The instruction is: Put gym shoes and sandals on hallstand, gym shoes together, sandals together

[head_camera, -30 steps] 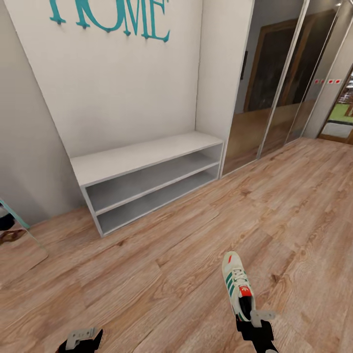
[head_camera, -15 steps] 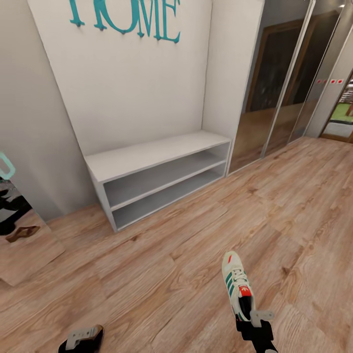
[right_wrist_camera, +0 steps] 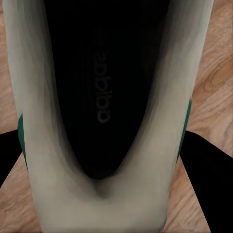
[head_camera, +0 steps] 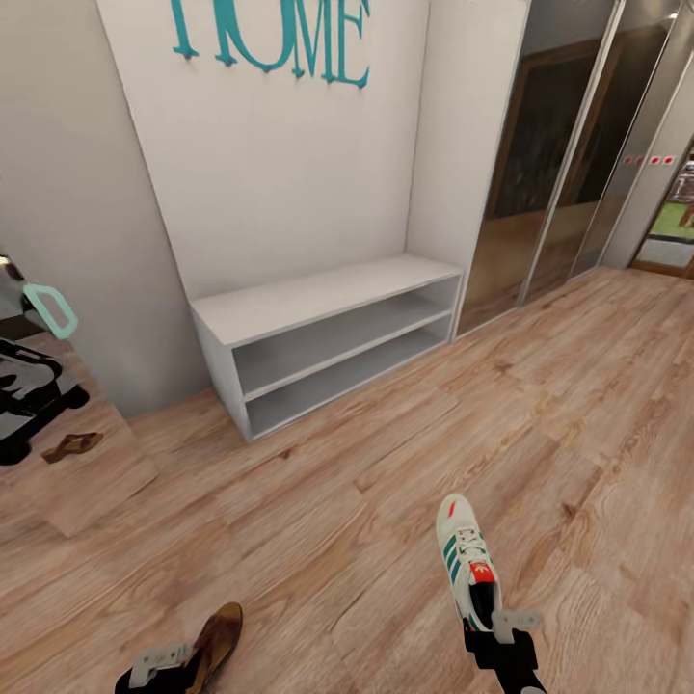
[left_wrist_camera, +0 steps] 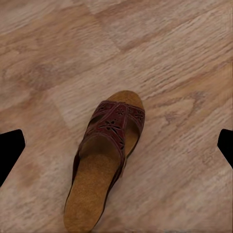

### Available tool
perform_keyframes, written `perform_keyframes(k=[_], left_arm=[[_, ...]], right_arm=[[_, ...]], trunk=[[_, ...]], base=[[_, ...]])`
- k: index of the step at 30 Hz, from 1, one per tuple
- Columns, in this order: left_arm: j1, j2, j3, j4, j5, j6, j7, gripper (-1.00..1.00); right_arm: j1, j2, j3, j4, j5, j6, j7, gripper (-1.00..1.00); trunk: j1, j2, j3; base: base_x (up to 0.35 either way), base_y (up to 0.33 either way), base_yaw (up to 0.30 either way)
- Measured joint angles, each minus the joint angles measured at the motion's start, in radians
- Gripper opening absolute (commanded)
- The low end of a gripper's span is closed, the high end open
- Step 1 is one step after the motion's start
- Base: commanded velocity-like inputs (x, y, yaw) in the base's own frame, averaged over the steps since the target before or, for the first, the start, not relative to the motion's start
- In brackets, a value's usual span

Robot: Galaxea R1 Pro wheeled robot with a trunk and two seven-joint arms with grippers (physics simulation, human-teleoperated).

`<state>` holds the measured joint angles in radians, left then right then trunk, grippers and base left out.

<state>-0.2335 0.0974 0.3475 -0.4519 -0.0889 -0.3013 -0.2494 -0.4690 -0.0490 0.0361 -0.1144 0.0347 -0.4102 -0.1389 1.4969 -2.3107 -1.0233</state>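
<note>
Three views, starting with my head camera: a white two-shelf bench (head_camera: 328,333) stands against a pale wall at centre frame, with teal letters (head_camera: 275,39) on the wall above it and mirrored sliding doors (head_camera: 569,164) at the upper right. Light wood-plank corridor floor (head_camera: 366,501) spreads across the lower half of the frame. At the lower right, my right gripper (head_camera: 501,622) holds a cream-white gym shoe (head_camera: 465,559) by its heel, the shoe's toe pointing up the frame, its green stripes and a red-orange patch showing. At the bottom left, my left gripper (head_camera: 164,665) sits at the frame edge, and one brown sandal (head_camera: 217,641) lies on the floor just beside it, partly behind it. At the far left edge a leaning mirror (head_camera: 67,424) reflects a small brown sandal shape and dark machine parts. In my left wrist camera, the sandal (left_wrist_camera: 104,162) lies flat on the wood planks in the centre, tan insole up, dark brown cut-out strap across its front; the gripper's two dark fingertips (left_wrist_camera: 10,150) sit at the frame's opposite edges, spread wide and well apart from the sandal. In my right wrist camera, I look straight into the gym shoe (right_wrist_camera: 104,111), its dark insole lettered, its cream heel rim close to the lens; the dark fingers (right_wrist_camera: 206,179) press against both sides of the shoe, clamped on it.
</note>
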Motion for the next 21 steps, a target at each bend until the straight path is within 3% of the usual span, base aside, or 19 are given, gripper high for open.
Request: perform_keyframes(k=[13,21], left_arm=[[0.0,0.0,0.0,0.0,0.001,0.0,0.0,1.0],[0.0,0.0,0.0,-0.001,0.001,0.0,0.0,1.0]], right_arm=[[0.0,0.0,0.0,0.0,0.0,-0.001,0.0,-1.0],[0.0,0.0,0.0,0.0,0.0,0.0,0.0,-1.0]], trunk=[[0.0,0.0,0.0],[0.0,0.0,0.0]], base=[[-0.017,0.021,0.024],[-0.055,0.215,0.178]])
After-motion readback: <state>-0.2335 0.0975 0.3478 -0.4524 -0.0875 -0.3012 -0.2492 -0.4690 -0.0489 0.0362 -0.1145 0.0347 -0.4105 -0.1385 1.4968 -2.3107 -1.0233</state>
